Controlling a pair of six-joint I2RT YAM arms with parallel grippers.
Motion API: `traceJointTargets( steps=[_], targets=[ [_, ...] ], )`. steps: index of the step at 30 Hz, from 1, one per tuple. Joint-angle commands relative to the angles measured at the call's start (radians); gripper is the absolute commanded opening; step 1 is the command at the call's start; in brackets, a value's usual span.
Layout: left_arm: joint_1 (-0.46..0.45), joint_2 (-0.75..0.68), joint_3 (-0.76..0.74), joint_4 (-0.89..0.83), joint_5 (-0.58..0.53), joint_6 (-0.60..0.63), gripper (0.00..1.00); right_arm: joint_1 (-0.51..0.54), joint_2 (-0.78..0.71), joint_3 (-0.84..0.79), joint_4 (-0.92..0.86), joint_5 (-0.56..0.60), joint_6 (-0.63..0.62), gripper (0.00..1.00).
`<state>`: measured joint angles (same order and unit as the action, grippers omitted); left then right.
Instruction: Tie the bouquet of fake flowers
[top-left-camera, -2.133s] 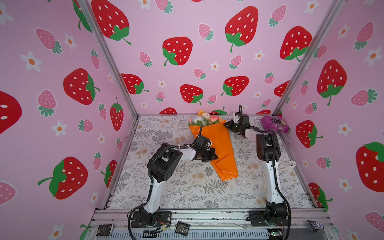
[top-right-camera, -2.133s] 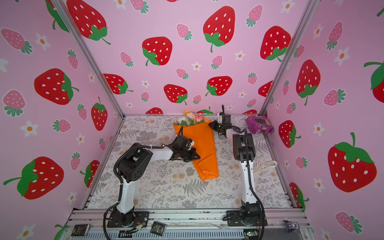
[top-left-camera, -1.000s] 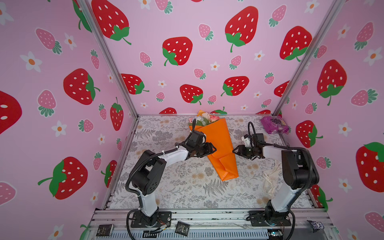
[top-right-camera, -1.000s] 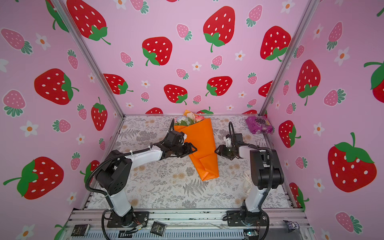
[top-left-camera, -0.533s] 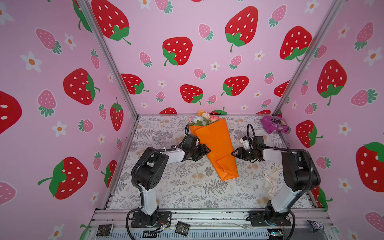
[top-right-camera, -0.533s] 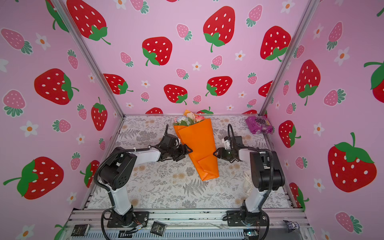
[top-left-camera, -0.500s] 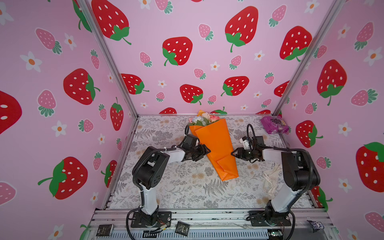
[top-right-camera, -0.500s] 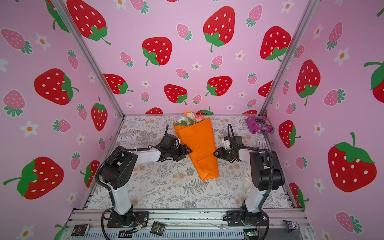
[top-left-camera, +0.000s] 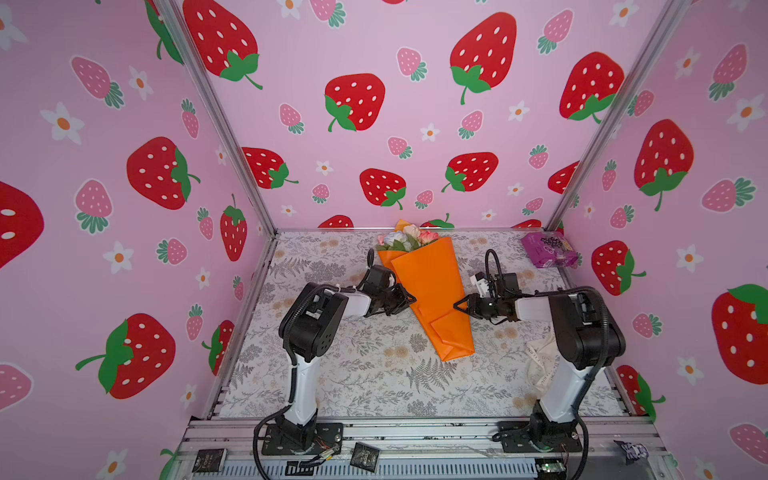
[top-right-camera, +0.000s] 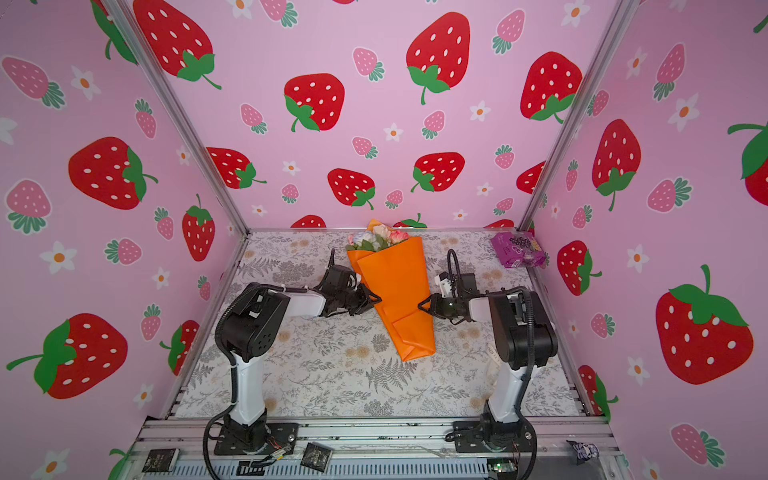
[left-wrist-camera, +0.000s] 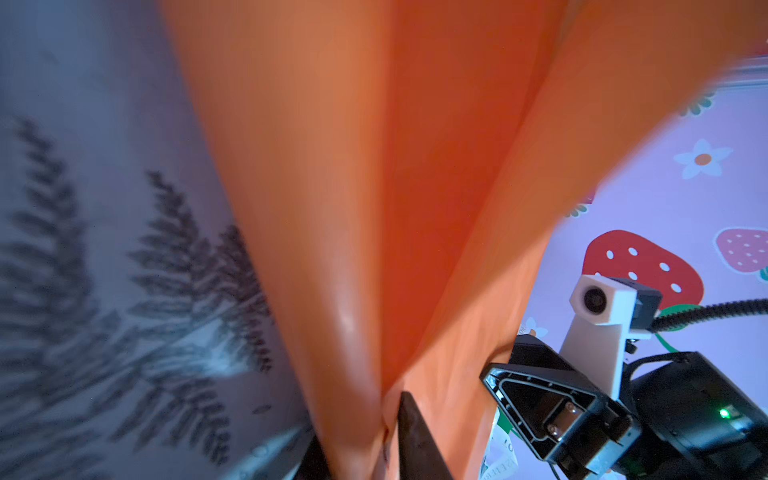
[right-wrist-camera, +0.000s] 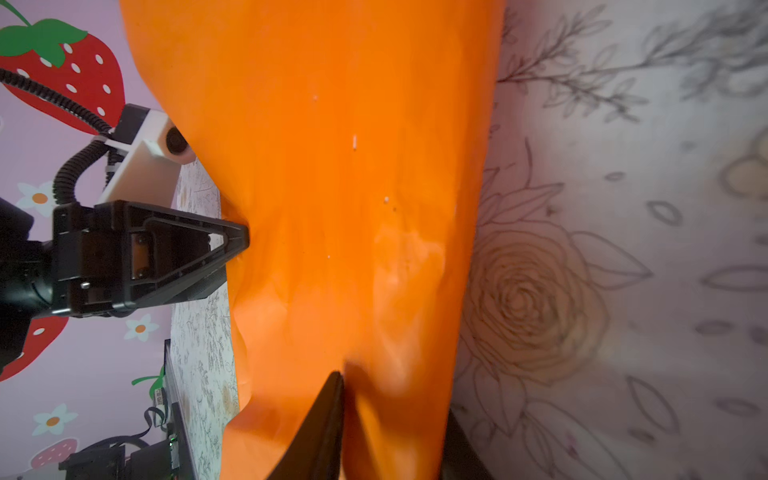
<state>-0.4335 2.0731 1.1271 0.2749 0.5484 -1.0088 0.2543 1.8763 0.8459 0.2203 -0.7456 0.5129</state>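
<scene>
The bouquet of fake flowers (top-left-camera: 432, 291) (top-right-camera: 395, 291) lies on the table as an orange paper cone. Its pink, peach and white heads (top-left-camera: 409, 240) point at the back wall. My left gripper (top-left-camera: 411, 300) (top-right-camera: 377, 300) meets the cone's left edge, and in the left wrist view it (left-wrist-camera: 357, 419) is closing on a fold of the orange paper (left-wrist-camera: 332, 208). My right gripper (top-left-camera: 456, 306) (top-right-camera: 419, 306) meets the right edge opposite. In the right wrist view it (right-wrist-camera: 395, 395) is closing on the paper (right-wrist-camera: 332, 166). The stems are hidden inside the wrap.
A small purple packet (top-left-camera: 546, 249) (top-right-camera: 517, 249) lies in the back right corner. A cream ribbon with lettering (top-left-camera: 540, 365) lies by the right arm's base. Pink strawberry walls close in three sides, and a metal rail (top-left-camera: 415, 432) runs along the front.
The right gripper came from the back right to the cone's right edge. Both grippers are now closing on the orange paper from opposite sides. The bouquet has hardly shifted.
</scene>
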Motion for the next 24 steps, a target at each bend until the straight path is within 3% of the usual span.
traceJointTargets(
  steps=[1, 9, 16, 21, 24],
  targets=[
    [0.04, 0.028, 0.035, -0.042, -0.015, 0.014, 0.18, 0.038, 0.048, 0.007, 0.041, 0.021, 0.069, 0.23],
    [0.111, 0.085, 0.108, -0.095, 0.006, 0.058, 0.12, 0.088, 0.098, -0.006, 0.218, 0.065, 0.229, 0.15],
    [0.145, 0.167, 0.23, -0.138, 0.039, 0.081, 0.1, 0.103, 0.171, 0.087, 0.216, 0.105, 0.266, 0.11],
    [0.16, 0.19, 0.286, -0.17, 0.036, 0.098, 0.1, 0.103, 0.223, 0.168, 0.198, 0.087, 0.271, 0.12],
    [0.161, 0.179, 0.29, -0.19, 0.04, 0.117, 0.14, 0.101, 0.203, 0.166, 0.189, 0.089, 0.274, 0.18]
  ],
)
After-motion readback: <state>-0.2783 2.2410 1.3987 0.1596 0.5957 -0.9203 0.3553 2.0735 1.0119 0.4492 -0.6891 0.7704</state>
